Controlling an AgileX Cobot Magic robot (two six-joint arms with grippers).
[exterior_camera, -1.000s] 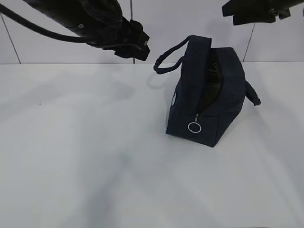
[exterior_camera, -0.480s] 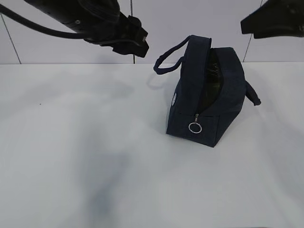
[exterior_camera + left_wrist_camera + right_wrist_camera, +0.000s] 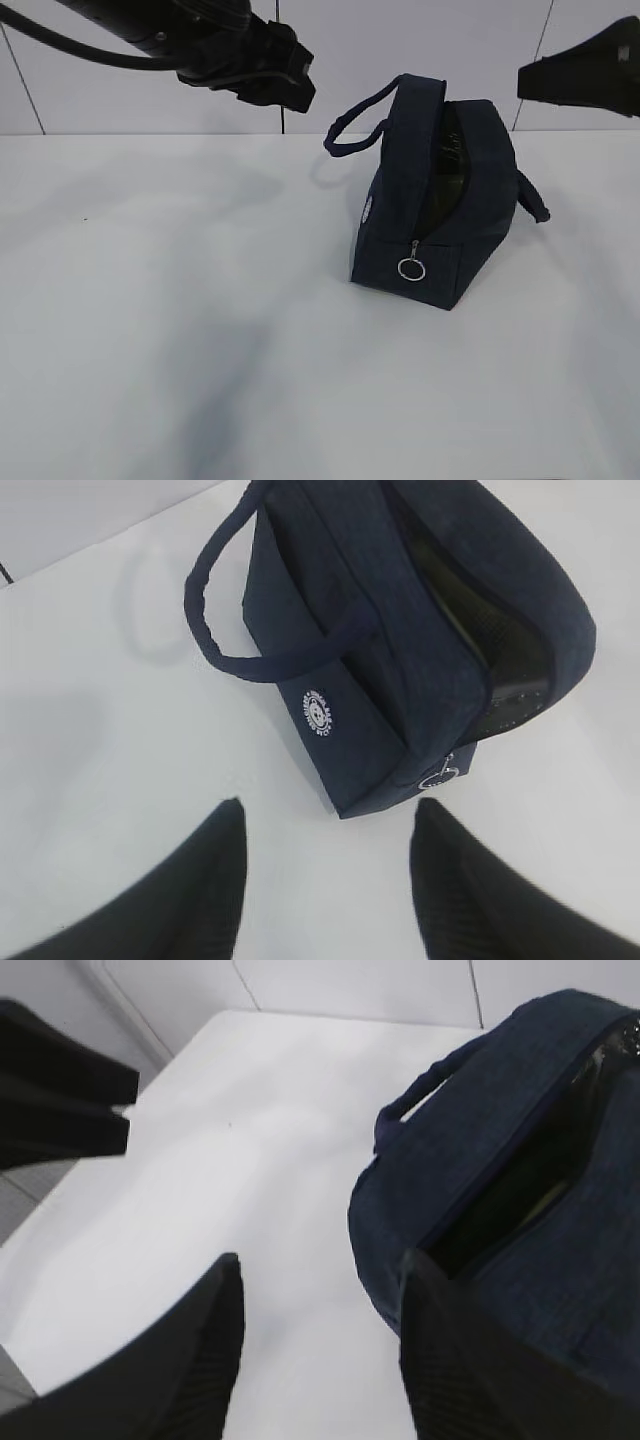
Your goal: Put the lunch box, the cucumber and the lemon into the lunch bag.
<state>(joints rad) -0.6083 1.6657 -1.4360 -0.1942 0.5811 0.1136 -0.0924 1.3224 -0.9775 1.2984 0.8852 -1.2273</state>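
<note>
Navy fabric makes up the bag [image 3: 440,210], which stands on the white surface [image 3: 180,330] right of the middle, its zip parted along the top so a dark glossy lining shows in the gap. One loop handle [image 3: 355,120] arches up and to the left; the other hangs behind on the right. A ring pull [image 3: 410,268] dangles at the near end of the zip, and a round white logo [image 3: 318,711] sits on the side panel.

Box, cucumber and lemon are nowhere on the surface. Something pale may lie inside the opening in the right wrist view, but it is too dim to name, so I cannot tell what the bag holds.

Both arms are raised clear of the bag. The left claw [image 3: 325,880] stands about half open with nothing between its fingers, and the right claw [image 3: 320,1350] is the same, hovering off to the right of the bag.

By the look of it, the bag will handle as soft but self-supporting: the walls keep a boxy shape, yet the cloth should give under a pinch and the whole thing may slide or tip if pushed from one side. The handle is the firmest place to take hold; the ring pull is small and slippery, and would need a narrow, careful pinch.
</note>
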